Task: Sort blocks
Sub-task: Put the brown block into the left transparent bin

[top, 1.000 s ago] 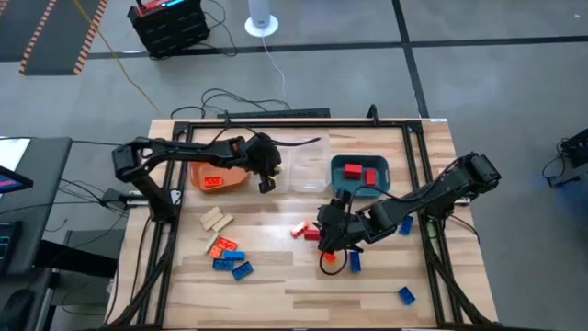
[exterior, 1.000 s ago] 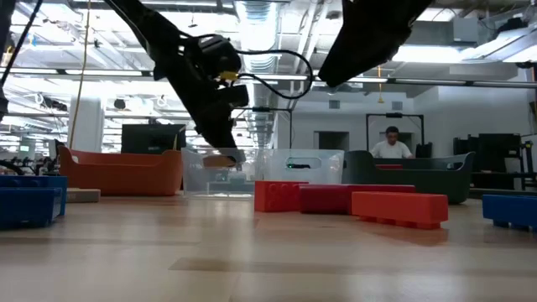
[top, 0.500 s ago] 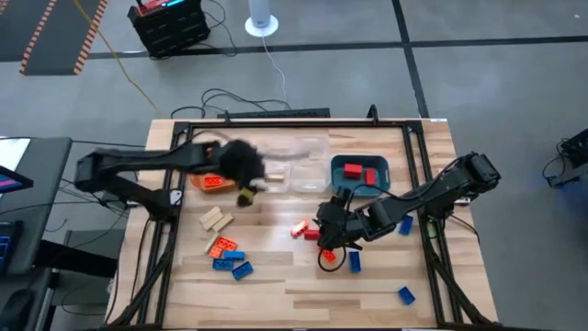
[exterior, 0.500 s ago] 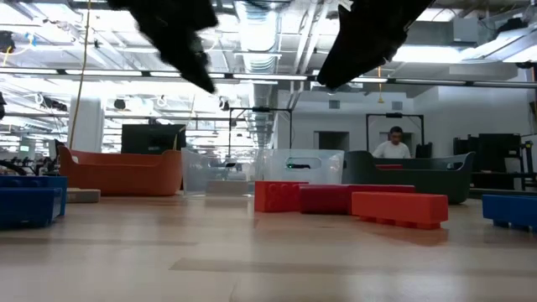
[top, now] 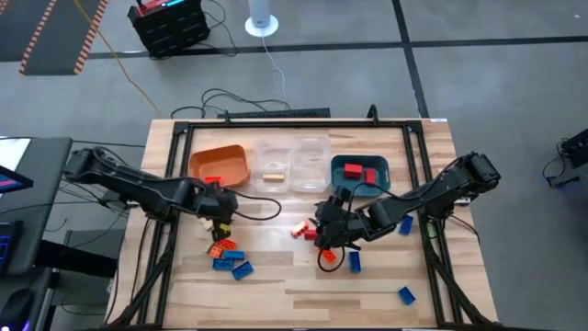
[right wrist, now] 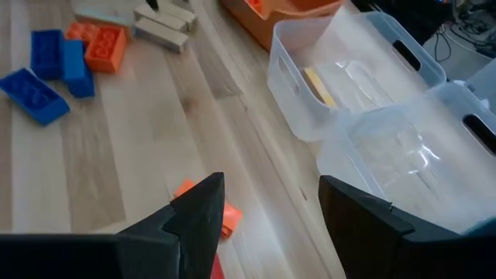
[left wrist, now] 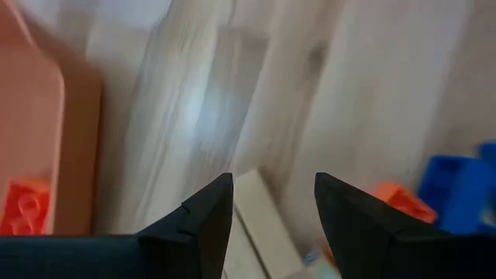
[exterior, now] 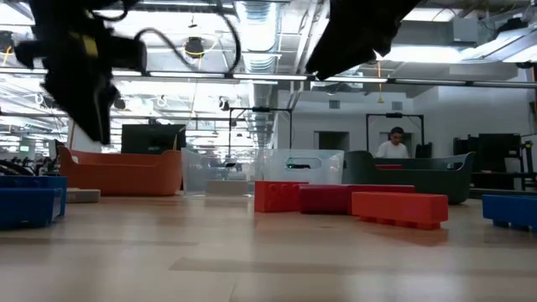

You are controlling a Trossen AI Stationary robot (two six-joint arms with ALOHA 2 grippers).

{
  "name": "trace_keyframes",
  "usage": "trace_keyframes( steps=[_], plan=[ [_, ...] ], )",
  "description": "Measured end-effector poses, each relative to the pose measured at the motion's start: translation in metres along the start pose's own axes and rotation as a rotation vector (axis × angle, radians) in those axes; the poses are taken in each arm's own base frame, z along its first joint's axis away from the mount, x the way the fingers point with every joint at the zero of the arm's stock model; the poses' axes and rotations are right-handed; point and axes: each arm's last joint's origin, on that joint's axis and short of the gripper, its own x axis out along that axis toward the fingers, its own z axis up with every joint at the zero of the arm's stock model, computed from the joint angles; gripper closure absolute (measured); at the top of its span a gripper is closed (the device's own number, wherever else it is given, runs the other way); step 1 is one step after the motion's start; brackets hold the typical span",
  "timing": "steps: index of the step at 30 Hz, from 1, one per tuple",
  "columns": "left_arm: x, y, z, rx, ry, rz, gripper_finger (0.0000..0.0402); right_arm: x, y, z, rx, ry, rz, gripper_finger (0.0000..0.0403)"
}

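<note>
Orange tray [top: 230, 154] at far left of the row, w/ one orange block [top: 213, 181] inside. Just below it on the table [top: 303, 285], left gripper [top: 220, 217], low over the wood. Nearer by far to the tan block [left wrist: 262, 221] than the other arm. From the left wrist view: tan block straight under the pincer, between the two fingers [left wrist: 203, 226], long axis approx. along the wrist's line of sight, so short width across the gap. Looks well lined up for a straight drop and squeeze; a 2nd tan piece seems to lie alongside, could get nudged. Pincer released, roughly half spread, nothing held, no contact seen yet.

Next right, loose orange block [top: 219, 246] and blue blocks [top: 231, 265], unsorted. Above, clear tray [top: 273, 147] w/ one tan block already in.

Mid-table: red and orange blocks [top: 299, 230] just beside right gripper [top: 325, 241]. Pincer also spread, empty; orange piece [right wrist: 223, 217] just by one finger, not clamped. Blue block [top: 355, 262] close below.

Teal tray [top: 342, 188] behind, two red blocks [top: 359, 172] inside. Lone blue block [top: 405, 295] far right, well apart from both arms.
</note>
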Motion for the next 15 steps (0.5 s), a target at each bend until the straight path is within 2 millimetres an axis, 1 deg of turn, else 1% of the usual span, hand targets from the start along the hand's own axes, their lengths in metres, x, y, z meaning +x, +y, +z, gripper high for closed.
trace_keyframes(
  steps=[8, 15],
  plan=[
    [0.028, 0.0, 0.001, -0.032, 0.13, 0.082, 0.0224, 0.0, 0.0, 0.001, 0.003, -0.006, 0.003, 0.0159],
    [0.049, -0.002, 0.0, -0.035, 0.241, 0.097, 0.0218, 0.0, 0.001, 0.001, 0.002, -0.005, 0.004, 0.0159]
  ],
)
